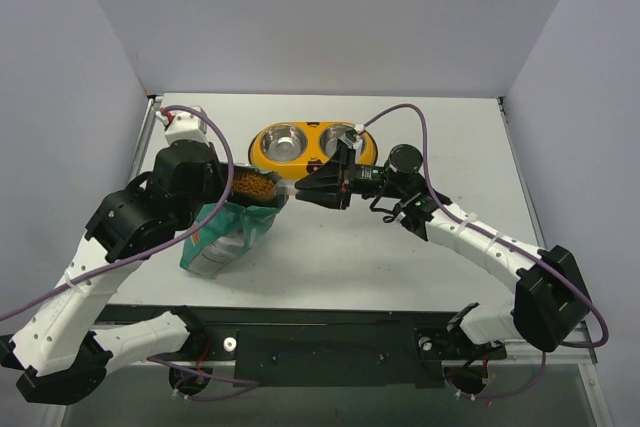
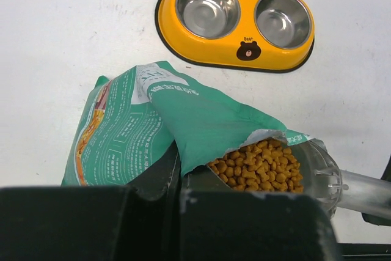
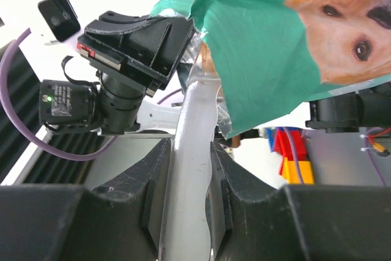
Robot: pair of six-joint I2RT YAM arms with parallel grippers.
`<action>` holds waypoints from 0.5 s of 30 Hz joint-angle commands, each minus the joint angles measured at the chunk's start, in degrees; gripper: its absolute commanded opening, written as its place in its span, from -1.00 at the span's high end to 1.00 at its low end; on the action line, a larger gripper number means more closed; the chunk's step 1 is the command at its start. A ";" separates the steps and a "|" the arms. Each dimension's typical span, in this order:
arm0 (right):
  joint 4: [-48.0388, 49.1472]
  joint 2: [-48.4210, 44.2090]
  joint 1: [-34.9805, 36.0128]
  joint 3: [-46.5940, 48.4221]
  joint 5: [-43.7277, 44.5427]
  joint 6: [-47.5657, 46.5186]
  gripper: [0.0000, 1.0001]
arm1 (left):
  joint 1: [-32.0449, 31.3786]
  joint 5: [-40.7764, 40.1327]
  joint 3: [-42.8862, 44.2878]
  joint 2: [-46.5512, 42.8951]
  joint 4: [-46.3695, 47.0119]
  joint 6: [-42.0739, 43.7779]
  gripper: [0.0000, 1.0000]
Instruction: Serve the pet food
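Note:
The pet food (image 2: 259,163) is a heap of small brown kibble in the torn mouth of a teal-and-white bag (image 2: 201,114). The bag (image 1: 222,239) hangs tilted above the table. My left gripper (image 2: 177,175) is shut on the bag's torn top edge and holds the mouth up. A clear plastic scoop (image 2: 319,172) sits at the bag mouth, its cup among the kibble (image 1: 255,187). My right gripper (image 3: 186,169) is shut on the scoop's pale handle (image 3: 195,145), right of the bag. The yellow double-bowl feeder (image 2: 244,50) lies beyond, both steel bowls showing no kibble.
The feeder (image 1: 262,157) sits just behind the bag and the right gripper (image 1: 300,190), near the table's middle back. Grey walls close in on the left, the right and the back. The arm bases and a black rail run along the near edge.

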 commanded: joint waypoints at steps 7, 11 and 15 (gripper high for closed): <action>25.68 -0.80 -0.53 -0.36 0.82 11.14 1.00 | -0.30 -4.83 4.49 -4.55 17.45 -4.51 1.00; 8.62 -5.12 -0.89 0.94 -2.26 -0.82 1.00 | -0.39 -6.42 3.52 -5.17 17.98 -4.26 1.00; 0.55 -6.70 -1.42 1.82 -3.14 -5.91 1.00 | -0.30 -5.72 3.08 -4.91 18.33 -3.46 1.00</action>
